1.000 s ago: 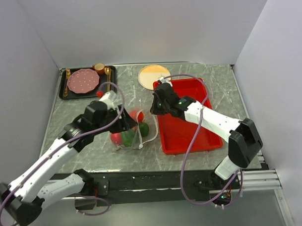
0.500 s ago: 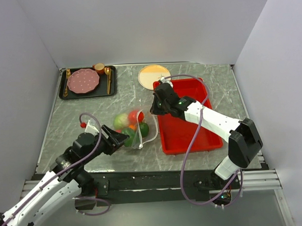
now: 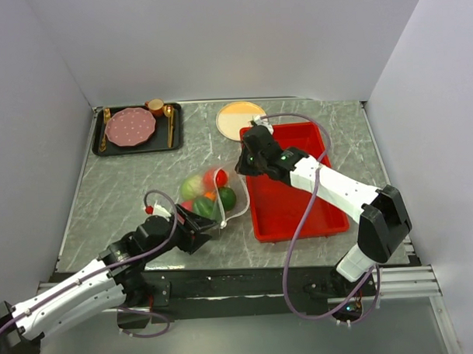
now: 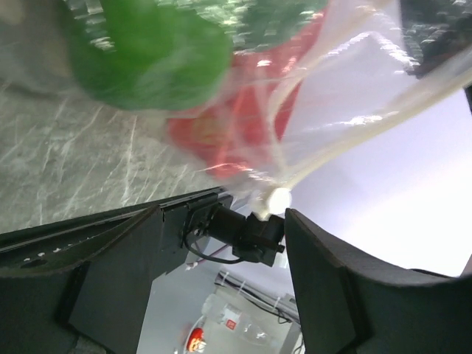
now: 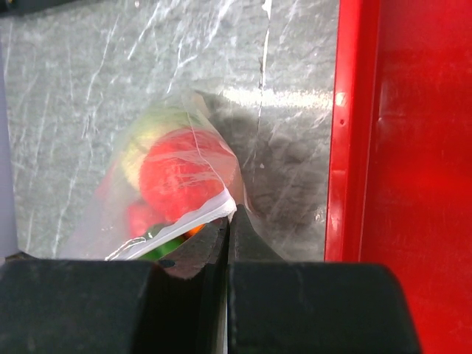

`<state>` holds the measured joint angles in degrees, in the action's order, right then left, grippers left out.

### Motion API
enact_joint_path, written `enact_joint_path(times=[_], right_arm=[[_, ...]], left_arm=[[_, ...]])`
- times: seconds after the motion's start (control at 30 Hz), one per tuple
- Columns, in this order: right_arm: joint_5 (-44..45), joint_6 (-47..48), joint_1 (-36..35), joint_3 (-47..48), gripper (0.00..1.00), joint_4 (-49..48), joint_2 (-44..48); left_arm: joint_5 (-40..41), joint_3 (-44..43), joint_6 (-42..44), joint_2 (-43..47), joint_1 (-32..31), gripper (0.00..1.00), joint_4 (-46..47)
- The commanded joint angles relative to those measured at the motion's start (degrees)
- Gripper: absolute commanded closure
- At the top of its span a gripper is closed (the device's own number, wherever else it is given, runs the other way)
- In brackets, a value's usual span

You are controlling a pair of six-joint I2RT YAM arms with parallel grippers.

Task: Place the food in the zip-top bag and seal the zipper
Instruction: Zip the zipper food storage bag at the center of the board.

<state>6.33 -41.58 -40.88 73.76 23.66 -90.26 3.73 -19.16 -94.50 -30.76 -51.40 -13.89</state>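
Red tray [image 3: 272,208] just right of the zip-top bag [image 3: 219,184], yellow plate [image 3: 238,119] beyond.

Right of the zip-top bag [image 3: 208,195] you've got hardly any gap: red tray [image 3: 294,214] wall sits just beside it, & right gripper [image 3: 249,162] is clamped on the bag's far-right corner. Near side is blocked by left gripper [image 3: 209,227], jaws apart at the bag edge. Left of bag & beyond it: bare tabletop [image 3: 120,189], room to pass. Black tray [image 3: 98,141] is well beyond.
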Motion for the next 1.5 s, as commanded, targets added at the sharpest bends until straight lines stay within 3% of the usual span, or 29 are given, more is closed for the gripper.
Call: enact_joint_path(times=[0.0,0.3,0.5,0.83,1.17,1.47], right_arm=[[1.6,-1.5,1.1,2.9,1.00,-1.0,0.3],[0.0,-2.5,1.0,1.3,0.99,-1.7,1.5],[-0.2,-3.2,1.1,-0.1,0.99,-2.3,2.6],[-1.1,-3.5,1.0,-1.2,0.99,-2.6,2.9],[-1.8,-3.3,1.0,-1.9,0.99,-2.5,3.6],[-1.5,-3.1,0.9,-2.5,0.99,-2.6,3.7]], left_arm=[[3.7,4.8,-6.7,1.9,-2.2,0.28,8.6],[9.5,6.4,-8.3,-2.5,-3.0,0.28,16.4],[9.5,8.9,-10.3,-6.1,-3.1,0.29,24.2],[10.5,8.8,-12.4,-9.8,-3.1,0.34,28.3],[10.3,8.3,-13.0,-12.2,-3.1,0.64,29.0],[13.3,7.6,-13.5,-4.1,-3.1,0.86,17.9]])
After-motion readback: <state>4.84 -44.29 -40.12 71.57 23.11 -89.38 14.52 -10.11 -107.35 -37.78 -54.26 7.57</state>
